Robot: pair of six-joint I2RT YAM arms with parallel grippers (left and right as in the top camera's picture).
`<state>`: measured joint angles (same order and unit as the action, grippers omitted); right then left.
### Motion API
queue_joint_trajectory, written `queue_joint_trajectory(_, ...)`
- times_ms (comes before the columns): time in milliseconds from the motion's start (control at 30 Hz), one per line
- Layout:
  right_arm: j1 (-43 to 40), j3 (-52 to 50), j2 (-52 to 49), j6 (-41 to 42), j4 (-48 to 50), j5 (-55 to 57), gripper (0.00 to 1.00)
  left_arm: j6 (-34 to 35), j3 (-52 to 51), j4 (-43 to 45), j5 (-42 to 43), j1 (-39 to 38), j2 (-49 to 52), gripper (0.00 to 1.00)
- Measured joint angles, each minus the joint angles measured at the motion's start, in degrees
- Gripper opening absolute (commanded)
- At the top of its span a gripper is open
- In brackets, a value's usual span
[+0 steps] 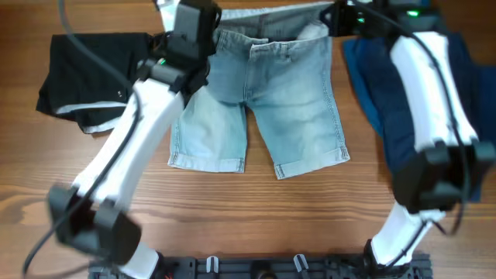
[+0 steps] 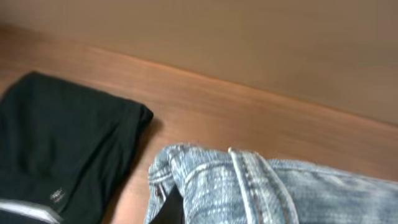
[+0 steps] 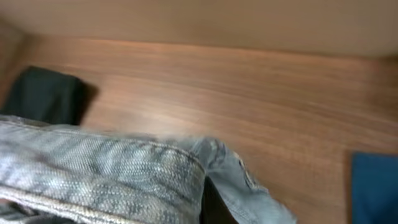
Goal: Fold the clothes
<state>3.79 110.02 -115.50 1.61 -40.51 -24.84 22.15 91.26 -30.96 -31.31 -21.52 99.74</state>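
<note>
The pale-blue denim shorts (image 1: 263, 101) are held up mid-table, legs toward the near edge and waistband at the far side. My left gripper (image 1: 205, 35) is shut on the waistband's left corner. My right gripper (image 1: 332, 21) is shut on its right corner. The left wrist view shows the waistband and a belt loop (image 2: 249, 183) bunched over a dark finger (image 2: 169, 210). In the right wrist view the denim (image 3: 93, 168) drapes over a dark finger (image 3: 211, 208). A black white-trimmed garment (image 1: 85, 74) lies to the left, and a dark blue one (image 1: 372, 85) to the right.
The black garment (image 2: 62, 149) lies close to the left gripper's side. The dark blue garment (image 3: 373, 186) lies partly under the right arm (image 1: 422, 93). Bare wood table (image 1: 256, 209) stretches in front of the shorts' hems. A black fixture (image 1: 256, 267) runs along the near edge.
</note>
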Motion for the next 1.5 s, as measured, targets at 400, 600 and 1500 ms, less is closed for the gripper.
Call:
queue_joint_trajectory(400, -0.4, 0.0, -12.7, 2.3, 12.6, 6.6, 1.00, -1.0, 0.5, 14.7, -2.4, 5.6, 17.0, 1.00)
queue_joint_trajectory(600, -0.8, 0.2, -1.2, -0.5, -4.4, 5.0, 1.00, -2.1, 0.9, 0.9, 8.4, 5.9, 2.9, 1.00)
queue_joint_trajectory(1500, 1.4, 0.3, 0.1, -3.3, -17.2, 3.5, 1.00, -40.2, 22.0, 16.1, 26.6, 3.6, 36.3, 1.00)
